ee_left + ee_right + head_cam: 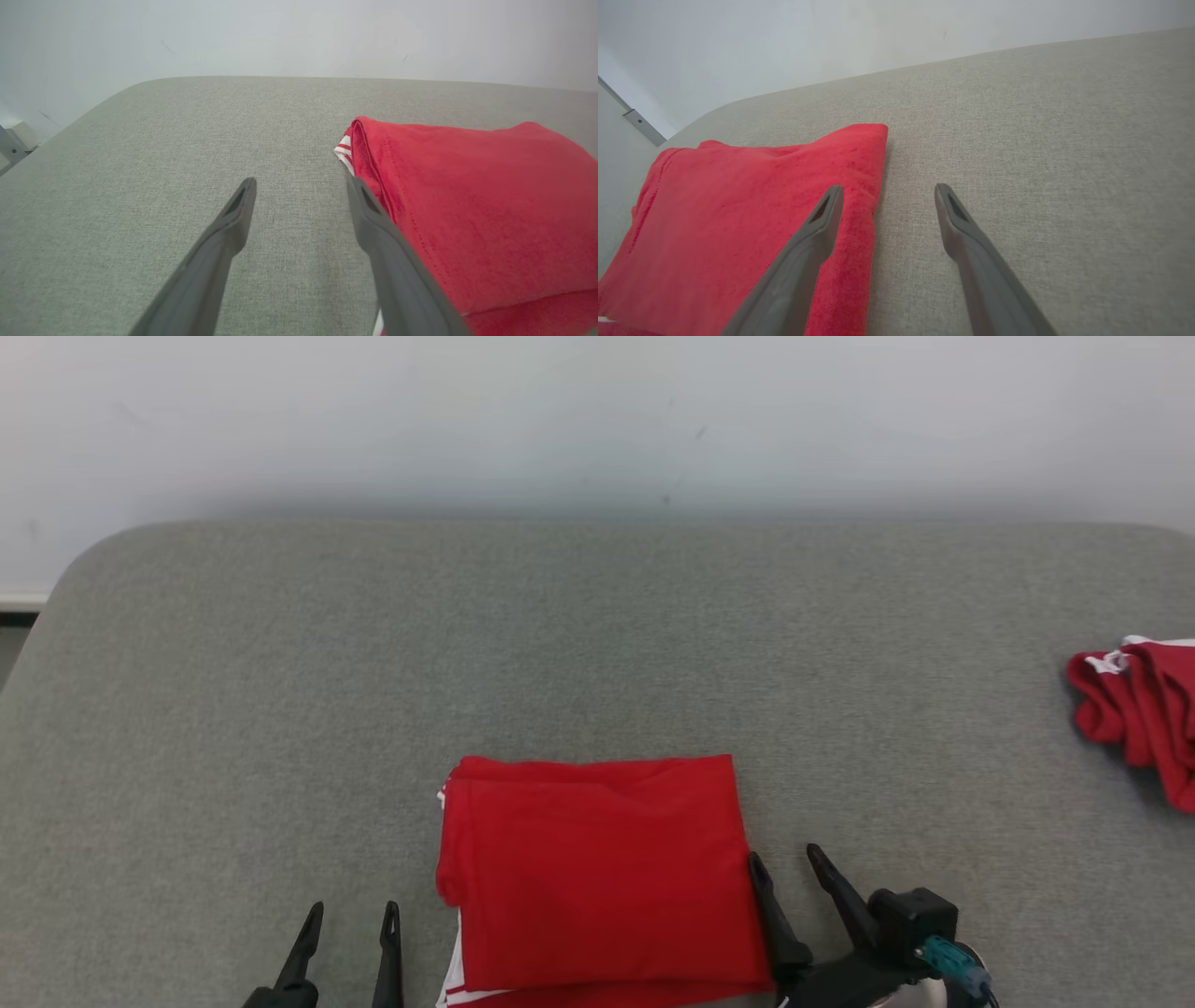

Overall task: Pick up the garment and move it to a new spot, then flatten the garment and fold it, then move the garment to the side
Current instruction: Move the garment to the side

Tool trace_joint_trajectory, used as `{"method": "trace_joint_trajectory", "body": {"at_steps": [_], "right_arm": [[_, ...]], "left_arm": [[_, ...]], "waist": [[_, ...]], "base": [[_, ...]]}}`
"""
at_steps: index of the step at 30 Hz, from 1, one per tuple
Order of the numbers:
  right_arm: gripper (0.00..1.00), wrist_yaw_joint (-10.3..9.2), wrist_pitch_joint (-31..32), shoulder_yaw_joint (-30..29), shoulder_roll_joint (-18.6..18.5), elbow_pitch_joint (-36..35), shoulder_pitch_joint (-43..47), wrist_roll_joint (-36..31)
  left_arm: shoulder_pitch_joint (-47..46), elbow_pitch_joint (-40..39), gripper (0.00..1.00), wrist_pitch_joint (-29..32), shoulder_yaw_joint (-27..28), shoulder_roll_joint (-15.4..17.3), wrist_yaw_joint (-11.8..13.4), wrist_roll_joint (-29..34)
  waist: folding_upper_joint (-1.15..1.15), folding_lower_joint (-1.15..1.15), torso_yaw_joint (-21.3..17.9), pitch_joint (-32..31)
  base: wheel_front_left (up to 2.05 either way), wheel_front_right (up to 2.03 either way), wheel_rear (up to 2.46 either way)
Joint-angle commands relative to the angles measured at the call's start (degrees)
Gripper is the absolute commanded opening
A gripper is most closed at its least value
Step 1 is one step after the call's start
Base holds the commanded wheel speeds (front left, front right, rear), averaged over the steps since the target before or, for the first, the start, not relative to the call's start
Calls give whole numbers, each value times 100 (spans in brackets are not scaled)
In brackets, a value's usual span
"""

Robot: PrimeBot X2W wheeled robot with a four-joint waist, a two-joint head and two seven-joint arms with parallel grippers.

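Our left gripper's (pixel 355 907) fingers stood apart and empty at 7 o'clock. Our right gripper's (pixel 784 855) were also apart at 5 o'clock, just beside the folded red garment (pixel 597 868). This soft knit rectangle lay at 6 o'clock on the grey woven table (pixel 560 635), white-striped edge toward 9; we couldn't tell its long axis. A crumpled red cloth (pixel 1139 709) lay at 3.

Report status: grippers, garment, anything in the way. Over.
Left gripper open, empty, left of folded red garment. Right gripper open, empty, at its right edge. Crumpled red cloth far right, apart.
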Motion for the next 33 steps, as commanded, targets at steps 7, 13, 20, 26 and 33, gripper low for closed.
{"method": "trace_joint_trajectory", "body": {"at_steps": [7, 13, 20, 26, 33], "right_arm": [[100, -17, 4, 228, 7, 468, -350, 206], [96, -17, 16, 340, 10, 1040, -573, 363], [0, -17, 24, 388, 2, 1378, -710, 610], [0, -19, 6, 80, -58, 1270, -700, 616], [0, -18, 3, -71, -21, 1100, -561, 533]], "left_arm": [[-187, -1, 100, -17, -184, -4, 72, -60], [-244, -16, 100, -17, -233, -4, 100, -83], [-221, -35, 100, -17, -143, -5, 82, -6], [-95, -55, 100, -17, -2, -6, -6, 105], [-202, -73, 100, -18, -9, -5, -82, 114]], "waist": [[0, -1, 438, 422], [0, -1, 504, 499], [0, -1, 386, 445], [0, -1, -138, 302], [0, -1, -1325, 213]], "base": [[0, 0, 0], [0, 0, 0], [0, 0, 0], [0, 0, 0], [0, 0, 0]]}}
